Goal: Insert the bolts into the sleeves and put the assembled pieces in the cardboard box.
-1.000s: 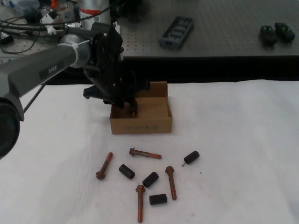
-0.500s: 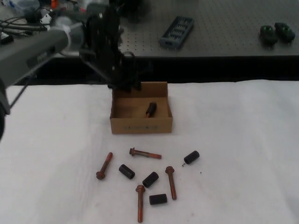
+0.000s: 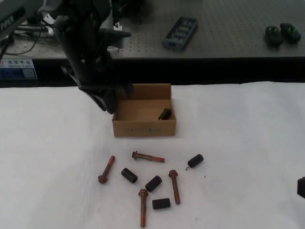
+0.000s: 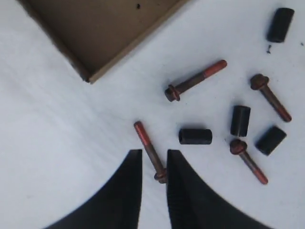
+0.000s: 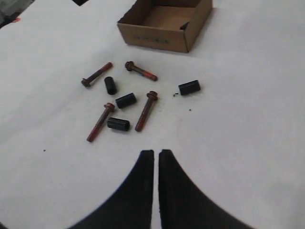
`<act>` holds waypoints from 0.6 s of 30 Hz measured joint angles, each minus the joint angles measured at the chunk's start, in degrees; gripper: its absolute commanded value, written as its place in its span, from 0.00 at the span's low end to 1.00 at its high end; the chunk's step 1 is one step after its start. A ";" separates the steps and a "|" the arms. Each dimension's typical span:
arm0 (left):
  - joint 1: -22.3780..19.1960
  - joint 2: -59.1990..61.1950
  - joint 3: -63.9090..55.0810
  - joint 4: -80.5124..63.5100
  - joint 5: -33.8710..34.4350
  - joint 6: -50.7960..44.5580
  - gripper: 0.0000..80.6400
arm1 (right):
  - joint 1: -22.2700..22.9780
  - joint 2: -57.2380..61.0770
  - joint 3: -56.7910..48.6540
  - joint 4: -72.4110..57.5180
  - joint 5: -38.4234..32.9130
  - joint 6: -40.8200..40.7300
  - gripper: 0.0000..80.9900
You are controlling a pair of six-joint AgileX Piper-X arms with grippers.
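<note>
The cardboard box [image 3: 143, 128] stands mid-bench, with one assembled piece [image 3: 165, 114] lying by its right wall. Several rusty bolts [image 3: 147, 156] and black sleeves [image 3: 129, 175] lie loose in front of it. My left gripper [image 3: 108, 102] hangs at the box's left rear corner. In the left wrist view the left gripper [image 4: 154, 155] is a little open and empty, above a bolt [image 4: 150, 151], a sleeve [image 4: 195, 136] and the box corner [image 4: 133, 45]. My right gripper [image 5: 156, 155] is shut and empty, well in front of the bolts [image 5: 146, 110], sleeves [image 5: 126, 100] and box [image 5: 157, 38].
White cloth covers the bench around the parts. Behind it is a dark perforated table with a blue tray [image 3: 179, 31], two black-and-green items [image 3: 282, 33] and cables at the far left. A dark part [image 3: 301, 187] shows at the right edge.
The left gripper has risen out of the box and swung back to the left. The assembled piece stays in the box and has rolled toward its right wall.
</note>
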 measured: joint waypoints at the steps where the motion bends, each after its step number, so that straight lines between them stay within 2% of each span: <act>1: -0.57 0.00 0.00 0.43 0.00 2.51 0.17 | 0.00 0.00 0.00 0.00 -0.98 0.00 0.05; 2: -1.14 0.00 0.00 1.18 0.31 7.88 0.17 | 0.00 0.00 0.00 0.00 -1.82 0.00 0.05; 4: -2.72 0.00 0.00 1.89 0.67 12.00 0.17 | 0.00 0.00 -0.63 1.56 -2.77 0.00 0.05; 12: -7.49 0.00 1.91 4.09 -0.10 18.38 0.17 | 0.00 0.00 -6.47 9.78 -3.38 -0.83 0.05; 18: -8.72 -1.52 5.80 5.72 -2.09 22.90 0.14 | 0.00 0.00 -7.65 12.59 -3.52 -2.85 0.05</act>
